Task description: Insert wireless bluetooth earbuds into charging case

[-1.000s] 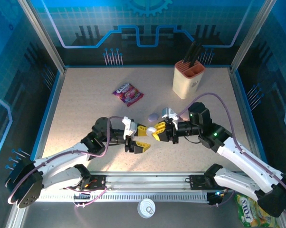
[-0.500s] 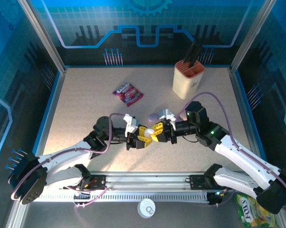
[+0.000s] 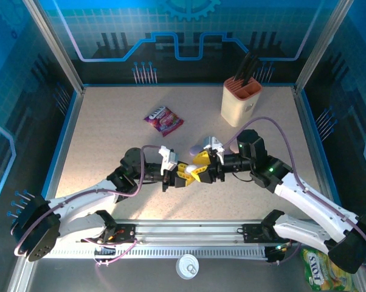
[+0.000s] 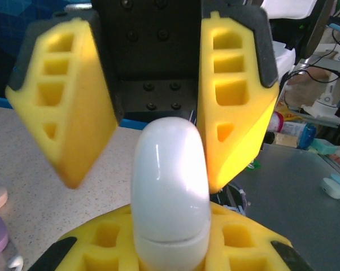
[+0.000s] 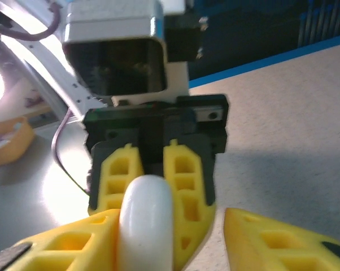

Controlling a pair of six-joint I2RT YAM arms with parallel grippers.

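Observation:
A white oval charging case (image 3: 189,168), lid closed, hangs above the table's middle between the two grippers. My left gripper (image 3: 185,173) is shut on the case (image 4: 170,186), pinching its lower end, as the left wrist view shows. My right gripper (image 3: 199,171) faces it tip to tip and stands open, its yellow fingers (image 4: 238,113) spread on either side of the case's far end. In the right wrist view the case (image 5: 146,220) rests against my right gripper's (image 5: 167,226) left finger, clear of the other. The wireless bluetooth earbuds are this white case.
A lilac oval case (image 3: 196,149) lies on the table just behind the grippers. A purple snack packet (image 3: 163,118) lies further back, and a beige holder with dark utensils (image 3: 241,102) stands at the back right. The arms' mounting rail (image 3: 189,231) runs along the near edge.
My left gripper shut on the white case. My right gripper, which had held the case, has opened.

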